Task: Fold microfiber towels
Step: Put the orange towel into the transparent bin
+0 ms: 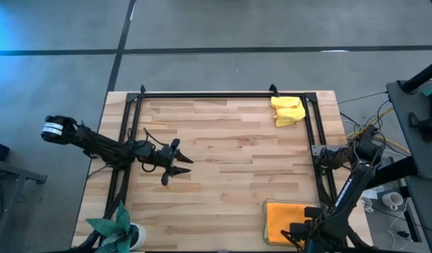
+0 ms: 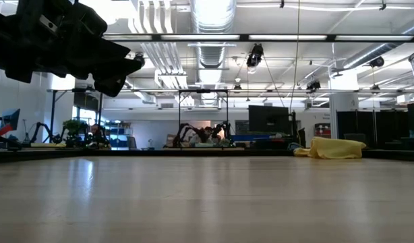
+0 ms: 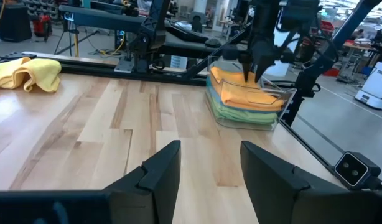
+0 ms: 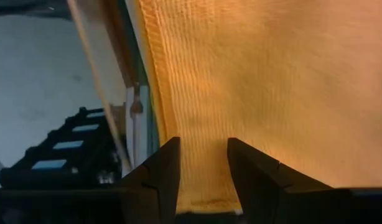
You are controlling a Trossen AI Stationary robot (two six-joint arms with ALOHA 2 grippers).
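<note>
The right gripper [image 4: 200,177] hangs right over the orange towel [image 4: 265,81], fingers spread apart. The left gripper [image 3: 206,174] waits far away, fingers spread and holding nothing.

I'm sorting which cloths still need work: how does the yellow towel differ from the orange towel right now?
The yellow towel lies bunched and rumpled on the bare table near its far edge; the orange towel lies flat and smooth. The yellow towel sits alone, while the orange towel tops a stack in the clear tray. No gripper is near the yellow towel; the right gripper is right over the orange towel. Both are small, plain bright cloths.
</note>
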